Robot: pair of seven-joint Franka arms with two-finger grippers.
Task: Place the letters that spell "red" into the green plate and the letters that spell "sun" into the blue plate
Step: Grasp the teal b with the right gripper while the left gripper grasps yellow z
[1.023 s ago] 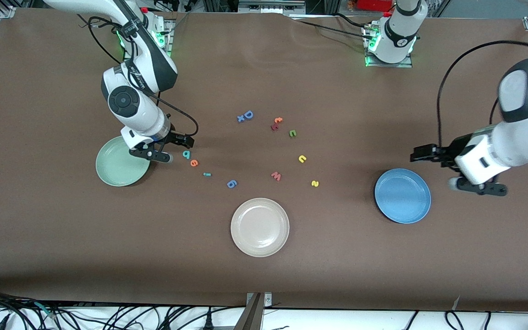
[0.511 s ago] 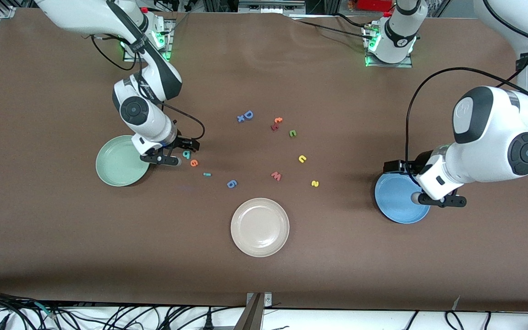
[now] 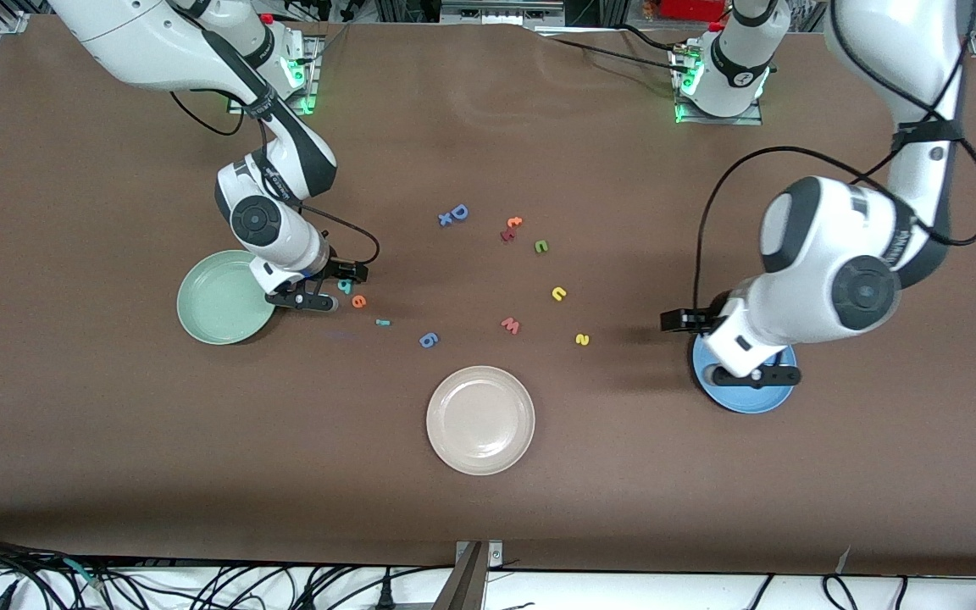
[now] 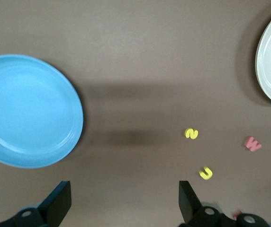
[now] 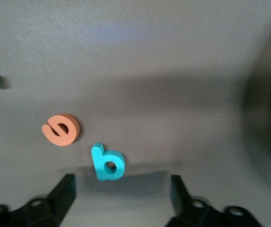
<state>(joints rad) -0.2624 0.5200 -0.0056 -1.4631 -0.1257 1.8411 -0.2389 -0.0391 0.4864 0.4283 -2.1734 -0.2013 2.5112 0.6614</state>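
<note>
Right gripper point(image 5: 121, 189): fingers spread, empty, astride teal d point(image 5: 108, 163), mid-height in front view beside green plate point(image 3: 213, 305) | we judged d light, soft foam; pinch across its flat sides | left gripper point(image 4: 125, 198): spread, empty, over blue plate point(image 4: 26, 113).

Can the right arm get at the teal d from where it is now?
Probably yes: the right gripper hangs open just above the teal d, beside the green plate; only the orange e lies close.
</note>
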